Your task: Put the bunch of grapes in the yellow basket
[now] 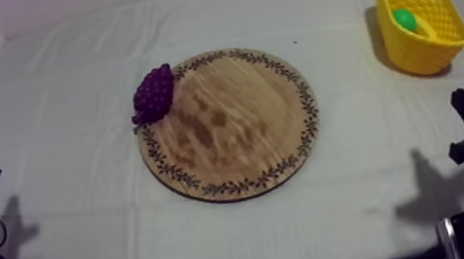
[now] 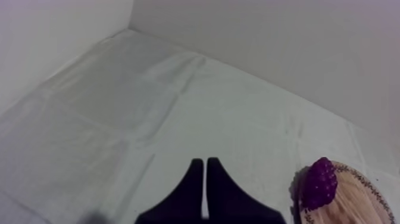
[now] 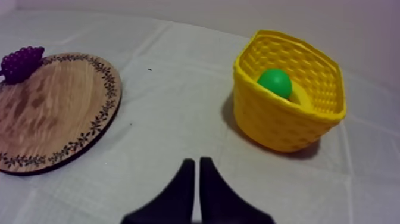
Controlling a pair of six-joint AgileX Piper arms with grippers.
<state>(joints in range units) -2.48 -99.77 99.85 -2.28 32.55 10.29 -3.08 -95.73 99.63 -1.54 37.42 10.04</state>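
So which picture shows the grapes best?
The top view: the whole bunch of grapes lies on the rim of the wooden board, seen from above. Both wrist views show it side-on, at the board's edge.

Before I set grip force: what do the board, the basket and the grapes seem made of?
Board: wood, matte, visible grain, dark leaf-patterned rim. Basket: likely moulded plastic, uniform yellow lattice walls. Grapes: probably plastic or rubber, purple beads; cannot tell which.
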